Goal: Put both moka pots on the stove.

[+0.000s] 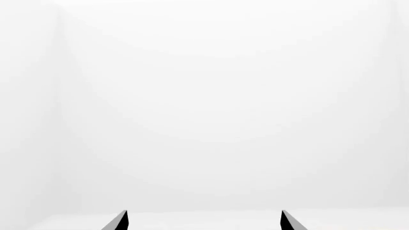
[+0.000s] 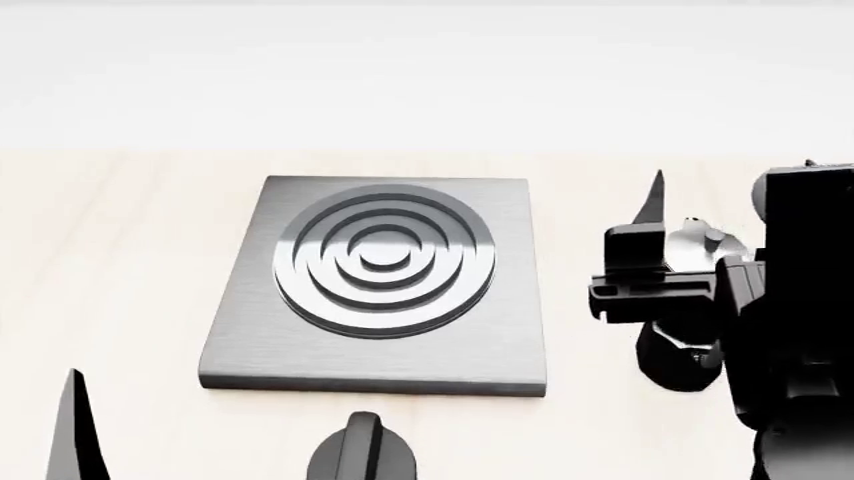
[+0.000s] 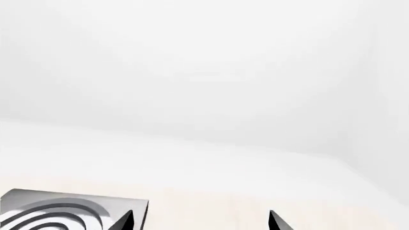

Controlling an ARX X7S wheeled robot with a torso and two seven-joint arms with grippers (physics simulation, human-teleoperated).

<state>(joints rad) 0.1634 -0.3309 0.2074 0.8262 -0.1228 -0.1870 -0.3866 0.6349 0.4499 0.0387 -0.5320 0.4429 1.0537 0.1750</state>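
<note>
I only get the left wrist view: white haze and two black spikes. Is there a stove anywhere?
Observer: Yes; the head view shows a flat square brushed-grey metal stove with nothing on it.
Operator: Any coffee pots?
Observer: One glossy black moka pot with a silver lid, right of the stove, mostly hidden behind the right arm.
Operator: Is that arm holding it?
Observer: The right wrist view shows the right gripper open, nothing between its fingertips.
</note>
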